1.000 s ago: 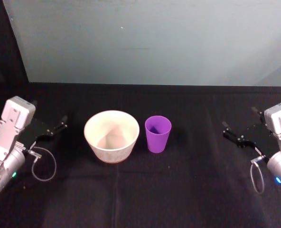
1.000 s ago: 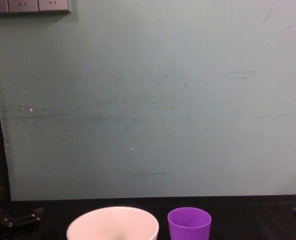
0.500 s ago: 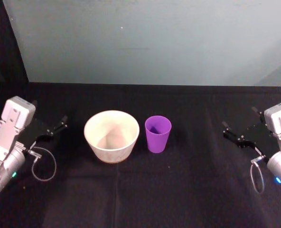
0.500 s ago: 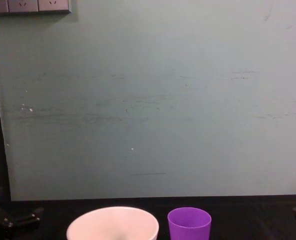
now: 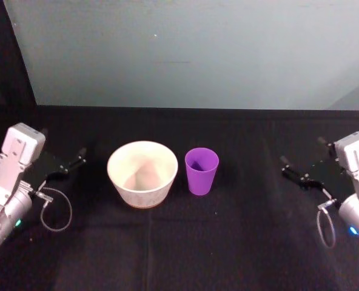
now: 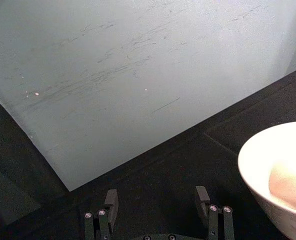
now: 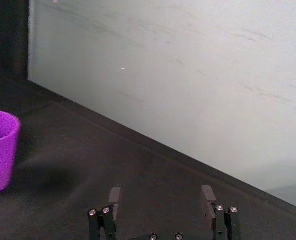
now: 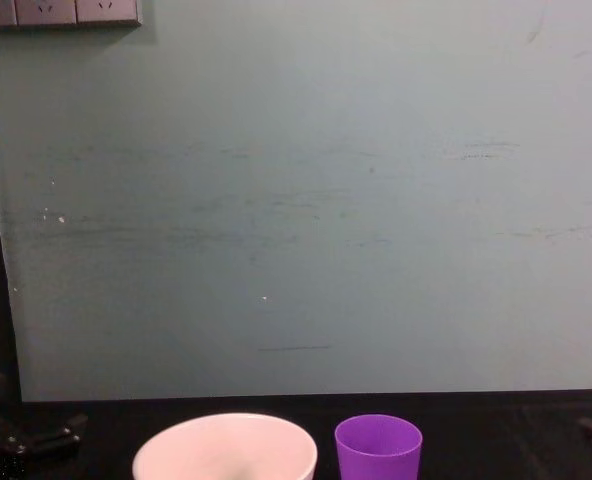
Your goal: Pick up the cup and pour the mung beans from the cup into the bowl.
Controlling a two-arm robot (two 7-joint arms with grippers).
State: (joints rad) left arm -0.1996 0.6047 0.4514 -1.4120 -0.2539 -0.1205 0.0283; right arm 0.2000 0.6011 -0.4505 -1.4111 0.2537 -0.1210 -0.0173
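A: Fig. contents, qty per kind?
B: 1 cup (image 5: 201,171), 1 bowl (image 5: 143,193).
A: Grippers?
B: 2, i.e. left gripper (image 6: 156,200) and right gripper (image 7: 161,195).
A: Misc.?
B: 2 cable loops, 1 per wrist: left loop (image 5: 56,209), right loop (image 5: 326,221). Also 1 table (image 5: 185,242), 1 wall (image 5: 185,54).

Scuffed pale wall (image 8: 296,200), black tabletop (image 5: 179,254) — sockets (image 8: 56,10)
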